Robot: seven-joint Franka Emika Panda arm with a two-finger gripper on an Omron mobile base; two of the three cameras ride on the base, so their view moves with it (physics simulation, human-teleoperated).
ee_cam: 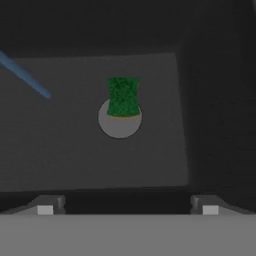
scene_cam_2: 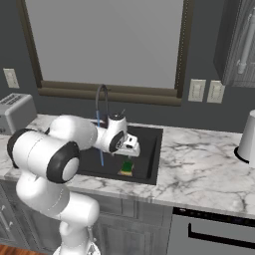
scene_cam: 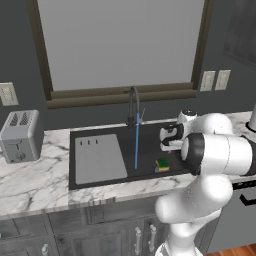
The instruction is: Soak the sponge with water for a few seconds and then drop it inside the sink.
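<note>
Green-topped sponge (ee_cam: 123, 97) lies on the sink (ee_cam: 75, 160) floor, overlapping the drain (ee_cam: 119, 125) at its 12 o'clock, gripper (ee_cam: 127, 210) spread wide and empty above; likely risk: running water (scene_cam: 136, 140) pooling behind it.

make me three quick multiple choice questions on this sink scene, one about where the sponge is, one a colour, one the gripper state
1. Where is the sponge?
A. on the toaster
B. in the sink, partly over the drain
C. on the marble counter

2. What colour is the sponge's top?
A. green
B. red
C. white

3. How is the gripper?
A. shut on the sponge
B. shut and empty
C. open, above the sponge

Answers: B, the hand view shows it on the basin floor overlapping the drain; A, its top is green; C, the fingertips stand wide apart with the sponge below them.
</note>
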